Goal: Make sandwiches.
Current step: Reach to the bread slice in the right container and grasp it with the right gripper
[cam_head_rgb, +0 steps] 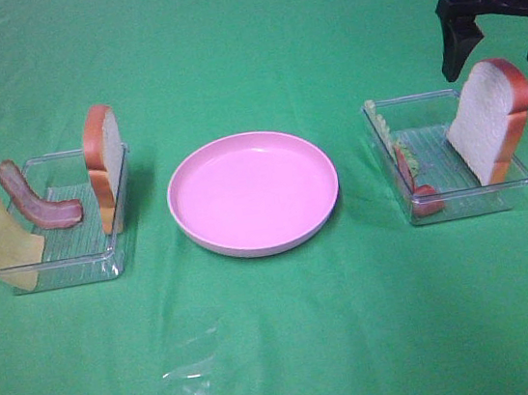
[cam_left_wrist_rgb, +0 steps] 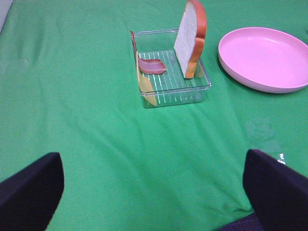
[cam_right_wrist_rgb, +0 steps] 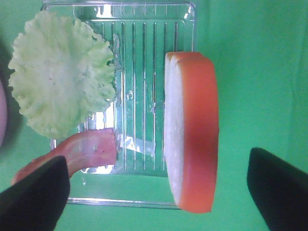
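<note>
A: Black left claw (cam_left_wrist_rgb: 151,185) wide, empty, well short of the food. Round pink plate (cam_head_rgb: 254,194)?
B: Bare. No sandwiches begun; parts all loose in two clear plastic trays (cam_head_rgb: 60,273). right claw (cam_head_rgb: 501,57) wide, empty, above upright white bread slice (cam_head_rgb: 487,119).

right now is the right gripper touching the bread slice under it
Apart. In the right wrist view the open right gripper straddles the bread slice, with a visible gap on each side of it.
</note>
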You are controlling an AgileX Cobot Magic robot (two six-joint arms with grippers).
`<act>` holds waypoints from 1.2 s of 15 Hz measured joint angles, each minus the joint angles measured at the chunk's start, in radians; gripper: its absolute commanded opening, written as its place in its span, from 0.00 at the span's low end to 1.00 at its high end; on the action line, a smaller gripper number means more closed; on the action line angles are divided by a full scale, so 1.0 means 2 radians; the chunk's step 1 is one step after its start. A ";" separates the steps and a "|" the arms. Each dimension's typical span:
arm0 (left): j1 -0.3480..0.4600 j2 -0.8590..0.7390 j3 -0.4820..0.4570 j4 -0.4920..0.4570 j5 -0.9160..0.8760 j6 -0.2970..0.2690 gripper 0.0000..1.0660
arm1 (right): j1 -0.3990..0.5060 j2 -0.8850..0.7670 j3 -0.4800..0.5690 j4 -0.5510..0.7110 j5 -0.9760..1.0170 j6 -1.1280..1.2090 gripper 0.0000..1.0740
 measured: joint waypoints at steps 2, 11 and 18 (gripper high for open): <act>0.000 0.000 0.000 0.000 0.000 0.000 0.87 | 0.000 0.002 0.000 0.000 0.000 -0.001 0.87; 0.000 0.000 0.000 0.000 0.000 0.000 0.87 | 0.000 0.056 -0.004 0.000 -0.001 -0.010 0.85; 0.000 0.000 0.000 0.000 0.000 0.000 0.87 | 0.000 0.074 -0.004 0.000 -0.001 -0.010 0.57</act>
